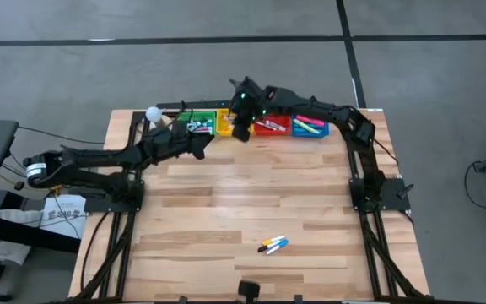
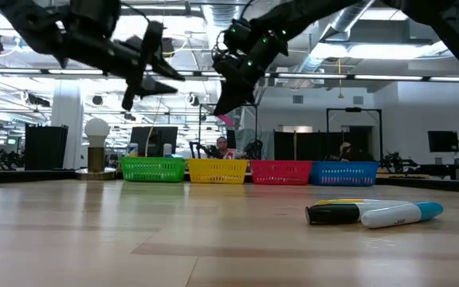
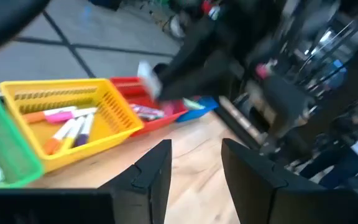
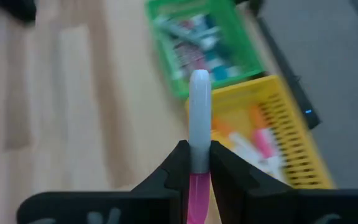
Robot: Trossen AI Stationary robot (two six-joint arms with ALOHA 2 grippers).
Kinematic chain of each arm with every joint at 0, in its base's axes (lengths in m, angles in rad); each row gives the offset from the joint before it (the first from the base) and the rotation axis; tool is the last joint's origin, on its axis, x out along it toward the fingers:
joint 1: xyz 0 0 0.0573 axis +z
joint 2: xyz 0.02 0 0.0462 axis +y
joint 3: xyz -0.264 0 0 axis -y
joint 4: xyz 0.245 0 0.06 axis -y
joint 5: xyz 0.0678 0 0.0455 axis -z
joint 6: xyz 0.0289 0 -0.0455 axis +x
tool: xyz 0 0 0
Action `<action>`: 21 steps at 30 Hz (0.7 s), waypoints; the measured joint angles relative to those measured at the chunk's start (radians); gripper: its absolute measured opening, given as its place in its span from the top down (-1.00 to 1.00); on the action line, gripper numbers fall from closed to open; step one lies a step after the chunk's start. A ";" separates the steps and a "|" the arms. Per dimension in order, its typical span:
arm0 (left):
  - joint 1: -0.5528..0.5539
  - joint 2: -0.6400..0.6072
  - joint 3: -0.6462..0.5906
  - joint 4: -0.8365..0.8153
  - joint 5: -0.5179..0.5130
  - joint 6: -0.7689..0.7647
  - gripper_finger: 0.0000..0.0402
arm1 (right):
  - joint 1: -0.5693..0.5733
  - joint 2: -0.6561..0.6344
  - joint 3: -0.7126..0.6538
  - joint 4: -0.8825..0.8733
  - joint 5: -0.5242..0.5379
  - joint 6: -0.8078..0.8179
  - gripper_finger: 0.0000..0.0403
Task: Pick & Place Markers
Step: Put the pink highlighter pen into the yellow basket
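The right gripper [image 4: 195, 163] is up over the far row of bins, jaws clamped on a pink-and-white marker [image 4: 198, 118] that sticks straight out past the fingertips, with the yellow bin [image 4: 272, 134] and the green bin [image 4: 201, 43] below it. The left gripper [image 3: 194, 171] hangs close by over the same end of the row, jaws apart and holding nothing. Near the front edge of the tabletop [image 1: 226, 211], three more markers [image 1: 273, 246] lie side by side, well apart from the bins and not yet collected. Now the risk: the grip looks to be near one end of the marker, so most of its length is unsupported, and I'd judge a quick wrist turn could swing it or let it slip before it's over the right bin. The bins stand touching in a row, so a slightly off release could drop it in the neighbour. And with both arms crowding the same spot, a careless move could knock them together.
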 joint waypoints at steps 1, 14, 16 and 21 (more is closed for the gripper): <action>0.029 0.021 0.003 0.000 0.031 0.008 0.30 | -0.018 0.001 0.000 0.018 -0.002 0.000 0.80; 0.247 0.176 0.012 0.064 0.168 0.141 0.30 | -0.130 0.030 0.003 0.173 -0.121 0.079 0.76; 0.259 0.191 0.012 0.123 0.168 0.179 0.30 | -0.137 0.055 0.000 0.157 -0.134 0.078 0.76; 0.278 0.241 0.012 0.263 0.169 0.238 0.30 | -0.144 0.119 0.000 0.159 -0.061 0.060 0.78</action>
